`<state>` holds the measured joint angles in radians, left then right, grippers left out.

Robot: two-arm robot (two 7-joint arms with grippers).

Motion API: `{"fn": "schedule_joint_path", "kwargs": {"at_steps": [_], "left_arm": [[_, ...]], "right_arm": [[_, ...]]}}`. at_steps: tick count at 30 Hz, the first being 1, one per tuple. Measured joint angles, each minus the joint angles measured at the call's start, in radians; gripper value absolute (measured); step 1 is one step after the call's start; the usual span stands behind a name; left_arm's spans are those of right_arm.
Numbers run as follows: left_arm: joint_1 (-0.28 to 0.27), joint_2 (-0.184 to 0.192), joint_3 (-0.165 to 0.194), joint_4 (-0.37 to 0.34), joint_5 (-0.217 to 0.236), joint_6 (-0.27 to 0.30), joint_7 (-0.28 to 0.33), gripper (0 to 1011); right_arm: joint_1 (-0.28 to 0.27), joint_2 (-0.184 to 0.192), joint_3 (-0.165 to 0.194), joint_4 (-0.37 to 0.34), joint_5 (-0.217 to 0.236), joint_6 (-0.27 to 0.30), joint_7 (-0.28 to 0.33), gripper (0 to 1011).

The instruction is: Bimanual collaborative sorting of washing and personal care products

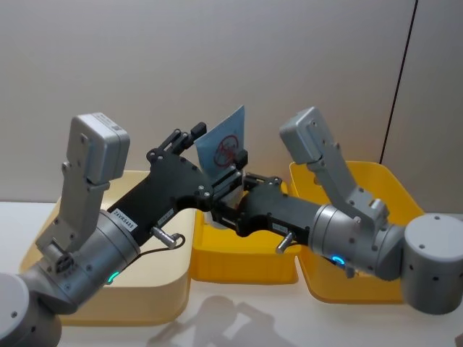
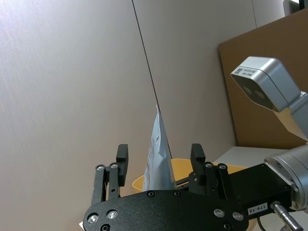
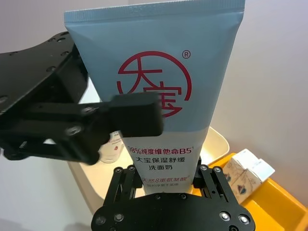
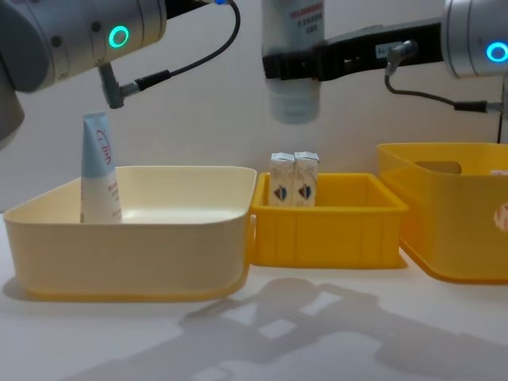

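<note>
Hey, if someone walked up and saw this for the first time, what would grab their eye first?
Probably the pale-blue tube held upright in mid-air above the small yellow bin, the right end effector clamped on its lower body and the left end effector open around its crimped end. Next, the second tube standing in the cream bin and two white cartons in the small yellow bin.

White worktop (image 4: 262,341) carries three bins in a row: cream bin (image 4: 127,254) toward left edge, small yellow bin (image 4: 325,234) at centre touching it, larger yellow bin (image 4: 452,230) toward right edge.
</note>
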<state>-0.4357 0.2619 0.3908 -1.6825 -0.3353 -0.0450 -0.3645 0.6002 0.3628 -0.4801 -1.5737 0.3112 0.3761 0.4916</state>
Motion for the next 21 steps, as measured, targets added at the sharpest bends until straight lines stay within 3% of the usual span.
{"fn": "schedule_joint_path", "kwargs": {"at_steps": [2, 10, 21], "left_arm": [[0.000, 0.000, 0.000, 0.000, 0.000, 0.000, 0.000, 845], [0.000, 0.000, 0.000, 0.000, 0.000, 0.000, 0.000, 1003], [0.000, 0.000, 0.000, 0.000, 0.000, 0.000, 0.000, 1003]], "right_arm": [[0.002, 0.005, 0.003, 0.003, -0.001, 0.000, -0.003, 540], [0.009, 0.030, 0.022, 0.015, -0.009, 0.005, -0.027, 540], [0.015, 0.069, 0.081, 0.038, -0.022, 0.037, -0.084, 540]]}}
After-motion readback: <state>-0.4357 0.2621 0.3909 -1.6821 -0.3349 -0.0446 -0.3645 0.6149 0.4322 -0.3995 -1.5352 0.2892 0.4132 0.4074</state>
